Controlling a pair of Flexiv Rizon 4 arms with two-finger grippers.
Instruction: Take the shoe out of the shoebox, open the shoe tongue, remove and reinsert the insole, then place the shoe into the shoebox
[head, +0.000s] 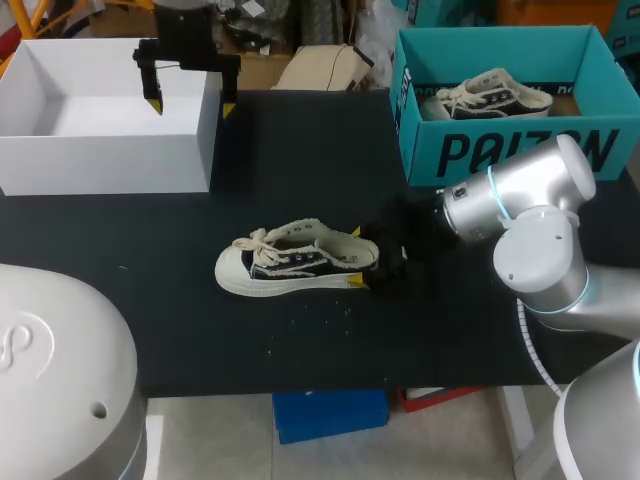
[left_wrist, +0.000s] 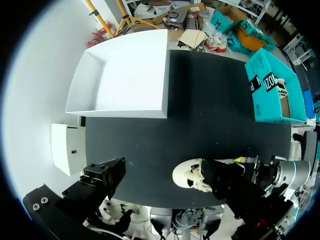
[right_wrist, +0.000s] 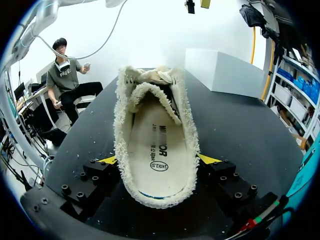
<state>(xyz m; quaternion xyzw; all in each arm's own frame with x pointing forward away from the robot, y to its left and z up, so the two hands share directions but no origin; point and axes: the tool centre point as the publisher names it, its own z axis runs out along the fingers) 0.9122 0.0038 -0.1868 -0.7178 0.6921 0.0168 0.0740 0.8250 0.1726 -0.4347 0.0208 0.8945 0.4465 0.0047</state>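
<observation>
Starting closest to me: my right gripper (head: 357, 258) is squeezing the heel of the cream-and-navy low canvas sneaker with frayed edges (head: 285, 262). One yellow tip is pressing each side, so it's clamped on the shoe. The sneaker is sitting on its sole in the middle of the black tabletop (head: 300, 150), toe pointing to my left, well apart from both boxes. Through the right wrist camera, the white printed insole (right_wrist: 155, 145) is lying flat inside, and the tongue (right_wrist: 156, 75) is looking bunched up with the laces at the far end. So I'm guessing we're at the open-the-tongue step, with the right arm acting as a vise.

Further back, my left gripper (head: 192, 105) is hanging with its fingers spread and nothing between them, above the right-hand wall of the open white cardboard box (head: 60, 150). Far right, the teal cardboard shoebox (head: 520, 150) is holding a second matching sneaker (head: 490, 95).

Next move, I reckon: the left arm is going to need to come over and tug the tongue forward without dragging the shoe out of the right grip.
</observation>
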